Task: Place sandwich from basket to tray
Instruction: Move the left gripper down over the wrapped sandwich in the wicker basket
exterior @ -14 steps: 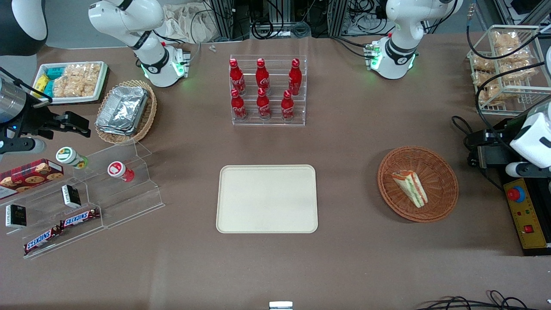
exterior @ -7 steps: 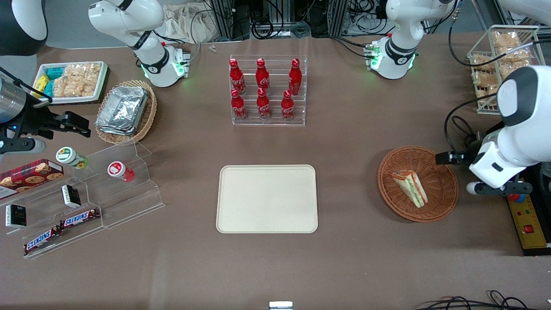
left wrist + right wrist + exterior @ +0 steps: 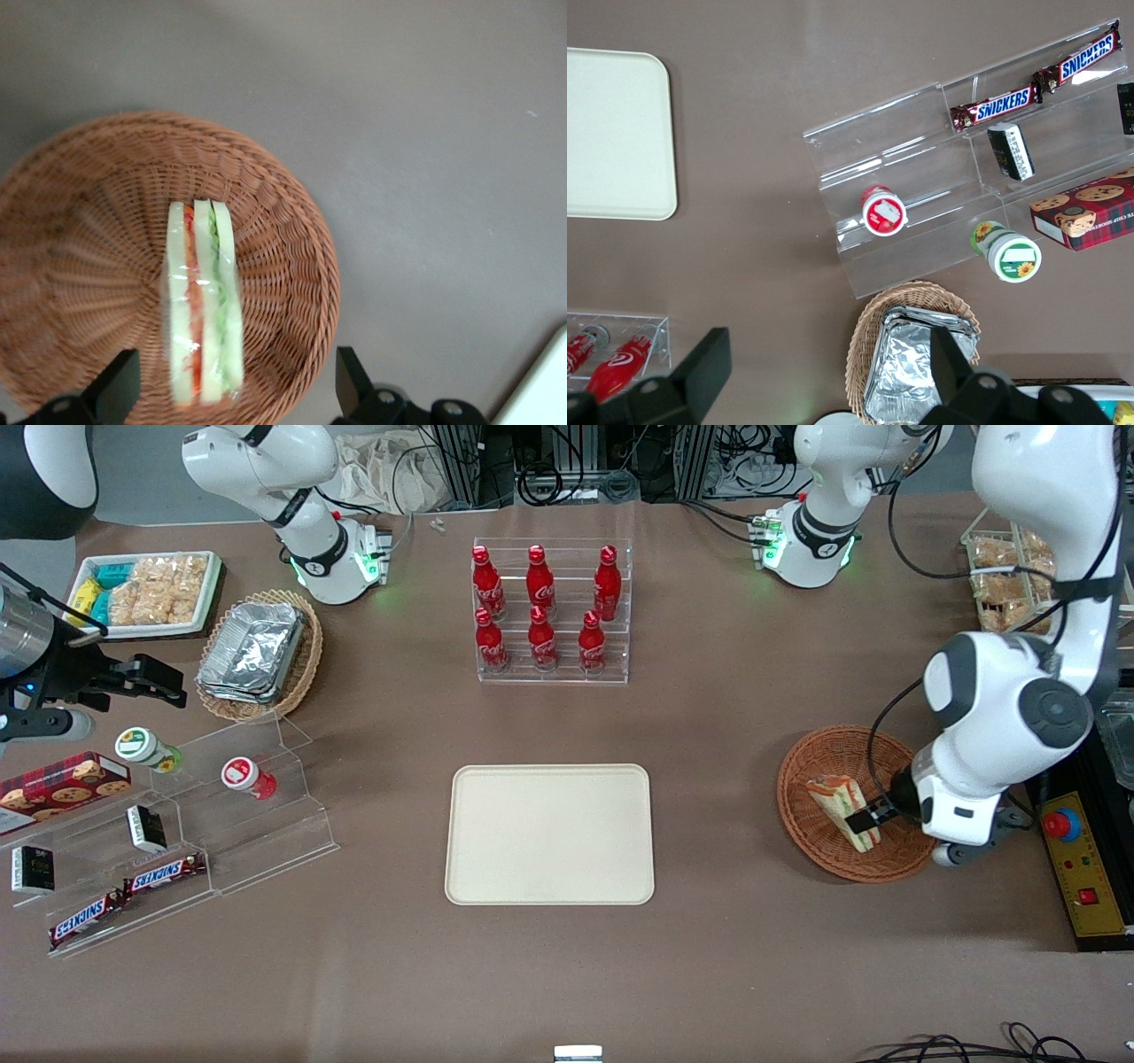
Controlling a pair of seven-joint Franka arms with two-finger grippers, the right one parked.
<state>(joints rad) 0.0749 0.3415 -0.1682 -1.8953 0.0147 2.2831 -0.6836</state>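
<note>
Your gripper (image 3: 866, 815) is hanging over the basket (image 3: 912, 849), still high above the end of the sandwich (image 3: 840, 801) that lies nearer the front camera. From the wrist camera you are looking straight down on it: the two fingers (image 3: 115, 388) are standing wide apart, one on each side of the sandwich's width, and they are not pinching anything. The jaws are spread wide and holding nothing.

The sandwich is lying inside the basket, resting on the woven floor roughly at its middle, with the cut face up so you are seeing the white bread, the orange-red layer and the green layer side by side under clear wrap. In the wrist view the sandwich (image 3: 202, 301) is sitting between the finger tips, and the basket (image 3: 292, 239) rim is curving around it.

The basket is sitting on the brown tabletop (image 3: 709, 957) toward the working arm's end. The tray (image 3: 549, 834) is lying flat well apart from the basket, toward the parked arm's end from it, and a corner of the tray (image 3: 542, 390) is just showing in the wrist view.
</note>
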